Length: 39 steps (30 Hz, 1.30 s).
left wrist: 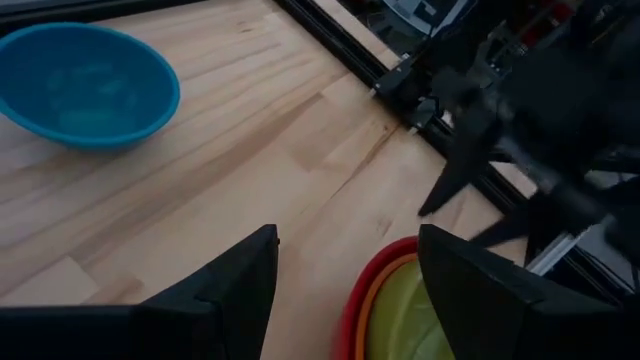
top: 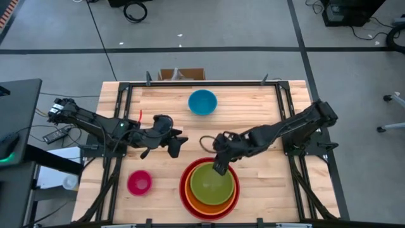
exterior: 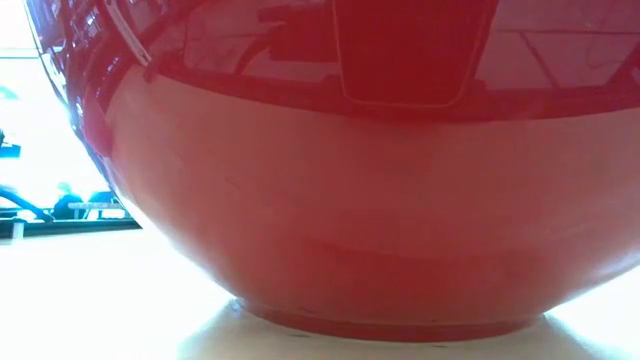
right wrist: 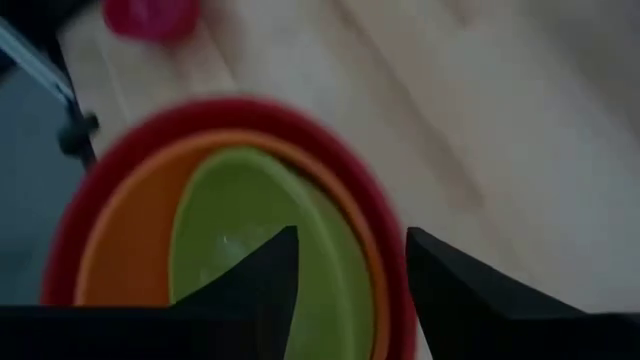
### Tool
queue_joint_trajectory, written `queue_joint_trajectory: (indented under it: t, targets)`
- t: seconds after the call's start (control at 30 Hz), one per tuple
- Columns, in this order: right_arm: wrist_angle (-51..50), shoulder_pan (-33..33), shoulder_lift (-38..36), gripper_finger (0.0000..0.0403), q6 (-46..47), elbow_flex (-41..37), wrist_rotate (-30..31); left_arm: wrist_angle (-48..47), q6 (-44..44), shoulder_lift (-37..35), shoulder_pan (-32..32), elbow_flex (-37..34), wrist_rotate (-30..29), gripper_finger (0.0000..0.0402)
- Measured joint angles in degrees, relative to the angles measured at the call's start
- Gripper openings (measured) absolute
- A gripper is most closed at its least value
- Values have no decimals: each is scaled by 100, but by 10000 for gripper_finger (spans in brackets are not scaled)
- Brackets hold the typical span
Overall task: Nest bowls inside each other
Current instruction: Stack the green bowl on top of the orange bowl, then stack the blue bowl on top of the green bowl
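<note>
Large glossy red plastic bowl (top: 209, 193) upright at table's near edge; orange bowl (top: 201, 204) nested inside it, olive-green bowl (top: 212, 185) nested in orange. Blue bowl (top: 202, 102) upright, alone near far edge. Small magenta-pink bowl (top: 139, 182) upright, near-left, apart from stack.

A pale wooden table (top: 158, 114) framed by black metal rails fills the middle of the high view, on a grey floor crossed by dark tape lines. A small cardboard box (top: 181, 74) sits just past the table's top edge, and a coiled black cable (top: 135, 10) lies on the floor near the top of the frame. At the left edge stands a dark desk (top: 16, 120), with white papers (top: 56, 170) below it.
</note>
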Motion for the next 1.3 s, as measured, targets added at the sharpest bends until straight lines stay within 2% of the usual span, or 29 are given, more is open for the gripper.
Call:
queue_joint_trajectory:
  t: [0.1,0.23,0.6,0.73,1.0,1.1,1.2,1.3]
  targets:
    - [-81,-124,-201,187,-42,0,202,-12,-66,0,-2,0,0,243]
    - [-201,-296,-106,182,-207,0,246,-31,28,-2,33,0,1,243]
    - [-418,-176,892,170,-343,-6,-820,-374,62,-24,151,0,103,243]
    - [-332,-28,922,170,-383,-7,-914,-391,66,-24,151,0,106,243]
    - [-276,-172,358,170,-186,-4,-304,-654,62,-24,149,0,161,243]
    - [-256,-329,189,170,-183,-4,-157,-667,-42,-24,147,1,561,243]
    - [-157,-504,141,170,-222,-4,-255,-902,-239,-24,54,4,1368,242]
    - [290,-655,110,170,-801,-4,-303,-1562,-494,-24,-135,4,1877,242]
